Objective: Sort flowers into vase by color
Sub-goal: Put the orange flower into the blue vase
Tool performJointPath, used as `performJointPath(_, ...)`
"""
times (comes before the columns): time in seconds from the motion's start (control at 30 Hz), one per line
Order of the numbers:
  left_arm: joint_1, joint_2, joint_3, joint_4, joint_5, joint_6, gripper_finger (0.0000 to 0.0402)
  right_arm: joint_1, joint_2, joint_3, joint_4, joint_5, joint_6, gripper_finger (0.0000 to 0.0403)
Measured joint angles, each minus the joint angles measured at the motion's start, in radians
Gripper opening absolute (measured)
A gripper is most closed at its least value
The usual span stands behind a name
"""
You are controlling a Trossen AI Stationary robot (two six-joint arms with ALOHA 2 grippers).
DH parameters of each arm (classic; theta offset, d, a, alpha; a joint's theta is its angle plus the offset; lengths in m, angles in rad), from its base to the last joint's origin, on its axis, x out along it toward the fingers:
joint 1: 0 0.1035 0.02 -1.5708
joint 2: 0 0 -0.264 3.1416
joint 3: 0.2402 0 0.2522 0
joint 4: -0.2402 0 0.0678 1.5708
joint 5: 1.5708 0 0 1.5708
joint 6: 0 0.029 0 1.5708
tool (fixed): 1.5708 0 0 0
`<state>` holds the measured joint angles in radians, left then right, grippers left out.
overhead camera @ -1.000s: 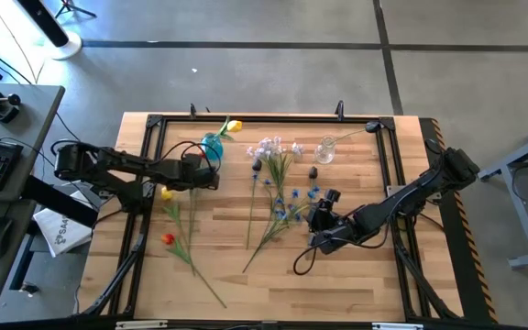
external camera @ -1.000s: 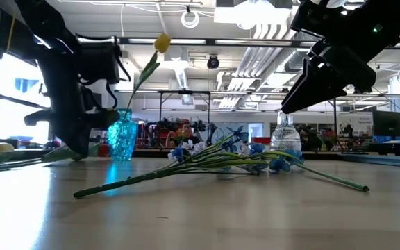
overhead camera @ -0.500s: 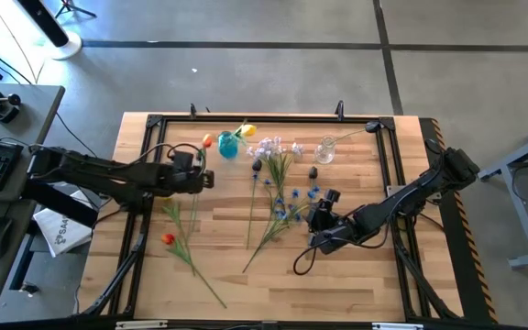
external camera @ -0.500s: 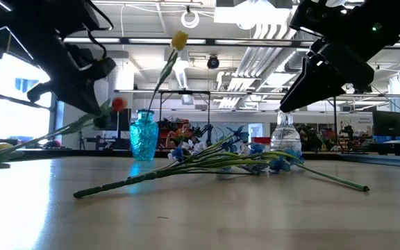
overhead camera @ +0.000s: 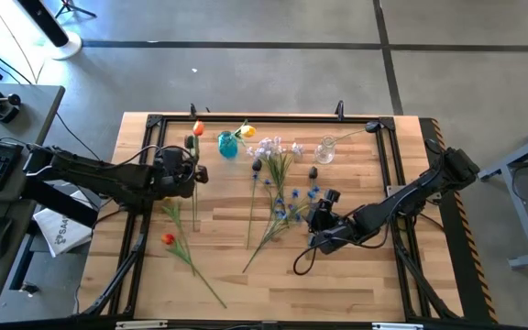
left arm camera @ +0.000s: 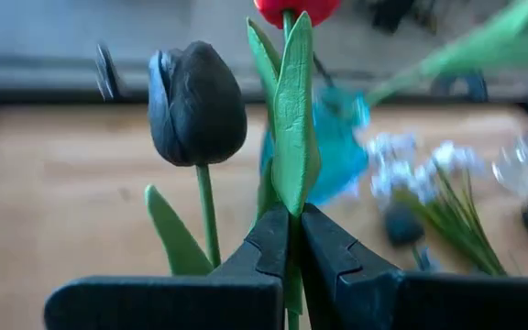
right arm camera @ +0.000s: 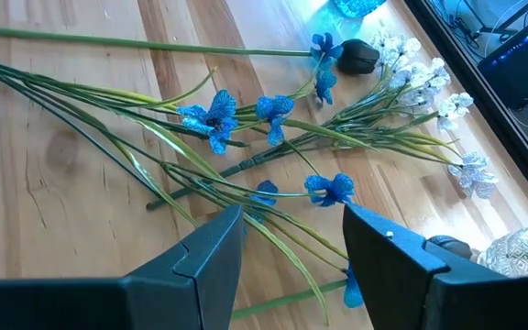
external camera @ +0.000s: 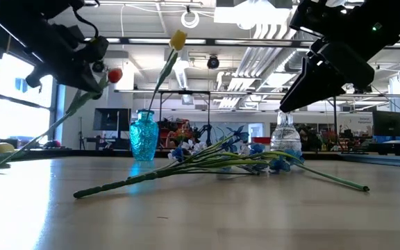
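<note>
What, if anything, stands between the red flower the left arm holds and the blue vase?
Nothing visible blocks the way. The left gripper, jaws shut on the red flower by its stem, holds it above the table beside the blue vase. A yellow flower already stands in that vase, leaning away from the gripper.

A red tulip (overhead camera: 198,127) is held up off the table by its green stem, beside a black tulip (left arm camera: 196,103). A yellow tulip (overhead camera: 248,131) stands tilted in the blue vase (overhead camera: 227,144). Blue-flowered stems (right arm camera: 211,117) and pale blossom sprays (overhead camera: 270,147) are spread flat mid-table, while a red flower (overhead camera: 167,238) and a yellow one (overhead camera: 164,193) lie near the left edge.
</note>
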<state>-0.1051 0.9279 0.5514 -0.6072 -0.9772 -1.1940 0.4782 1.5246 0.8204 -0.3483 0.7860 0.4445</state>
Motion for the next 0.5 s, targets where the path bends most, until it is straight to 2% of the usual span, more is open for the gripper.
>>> performJointPath(0.13, 0.01, 0.032, 0.0, -0.042, 0.125, -0.062, 0.0001, 0.0, 0.0, 0.0, 0.002, 0.0, 0.0, 0.0186)
performJointPath(0.23, 0.022, 0.076, 0.0, -0.067, 0.138, -0.109, 0.0008, 0.0, 0.0, 0.0, 0.002, 0.0, 0.0, 0.0186)
performJointPath(0.5, 0.101, 0.207, 0.0, -0.13, 0.233, -0.104, 0.0079, 0.0, 0.0, 0.0, 0.003, 0.0, 0.0, 0.0186)
